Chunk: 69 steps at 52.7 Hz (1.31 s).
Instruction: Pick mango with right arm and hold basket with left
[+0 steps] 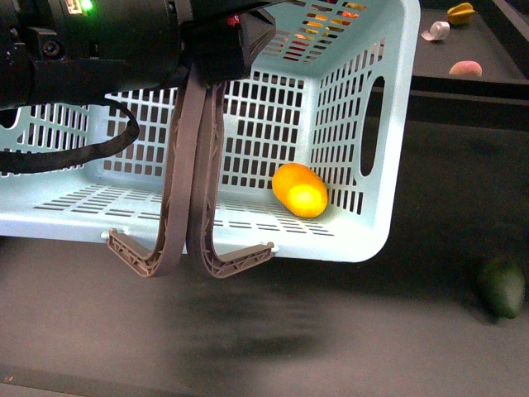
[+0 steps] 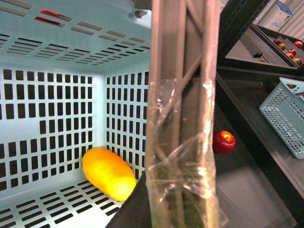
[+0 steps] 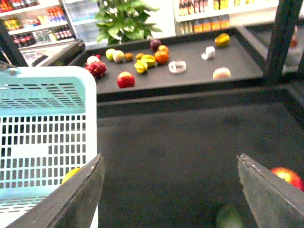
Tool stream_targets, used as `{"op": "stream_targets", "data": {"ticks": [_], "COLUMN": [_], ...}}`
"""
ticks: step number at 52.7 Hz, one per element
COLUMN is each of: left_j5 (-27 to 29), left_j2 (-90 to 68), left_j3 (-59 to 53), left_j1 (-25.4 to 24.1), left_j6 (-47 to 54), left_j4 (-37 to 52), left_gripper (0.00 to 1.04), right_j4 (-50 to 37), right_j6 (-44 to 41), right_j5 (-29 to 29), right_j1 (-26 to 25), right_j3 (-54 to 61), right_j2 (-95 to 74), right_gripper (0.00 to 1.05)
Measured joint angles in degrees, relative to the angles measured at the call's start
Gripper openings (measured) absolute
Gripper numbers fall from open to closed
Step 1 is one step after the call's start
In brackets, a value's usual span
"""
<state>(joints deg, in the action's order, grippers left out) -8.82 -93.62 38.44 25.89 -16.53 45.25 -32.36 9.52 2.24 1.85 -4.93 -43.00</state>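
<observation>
The turquoise basket (image 1: 388, 124) hangs tilted above the dark table, held up by my left gripper's two brown-grey fingers (image 1: 194, 165). My left gripper (image 1: 219, 50) is shut, and its fingers fill the left wrist view as a tape-wrapped bar (image 2: 183, 118). The yellow-orange mango (image 1: 300, 189) lies inside the basket, in the low corner against the slotted wall (image 2: 47, 109); it also shows close up in the left wrist view (image 2: 108, 173). My right gripper (image 3: 171, 190) is open and empty over bare table, beside the basket's outer wall (image 3: 47, 133). It is outside the front view.
A dark green fruit (image 1: 502, 285) lies on the table right of the basket, and a red apple (image 2: 223, 141) sits near it. A raised shelf behind (image 3: 190, 78) carries several fruits. A dark post (image 3: 280, 38) stands at its right end. A second grey-blue basket (image 2: 287, 116) is off to the side.
</observation>
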Motion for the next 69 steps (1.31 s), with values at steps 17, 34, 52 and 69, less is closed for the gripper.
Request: {"op": "stream_targets", "data": {"ticks": [17,34,52,69], "left_j5": [-0.11,0.02,-0.07,-0.02], "left_j2": [-0.02,-0.02,-0.02,-0.02], "left_j3": [-0.02,-0.02,-0.02,-0.02], "left_j1": [0.0,0.0,0.0,0.0], "left_j6": [-0.02,-0.02,-0.02,-0.02], "left_j4": [0.0,0.0,0.0,0.0], "left_gripper": [0.09,0.09,0.09,0.09], "right_j4": [-1.73,7.82,15.67,20.48], "right_j6": [-8.76,-9.33,-9.33,-9.33], "right_j5": [-2.08,-2.14,-2.14,-2.16], "right_j1": [-1.7,-1.7,-1.73,-1.73], "right_j3": [4.63,4.66,4.66,4.66], "right_j2": [8.07,18.43,26.49,31.32], "right_gripper": [0.28,0.02,0.02,0.02]}}
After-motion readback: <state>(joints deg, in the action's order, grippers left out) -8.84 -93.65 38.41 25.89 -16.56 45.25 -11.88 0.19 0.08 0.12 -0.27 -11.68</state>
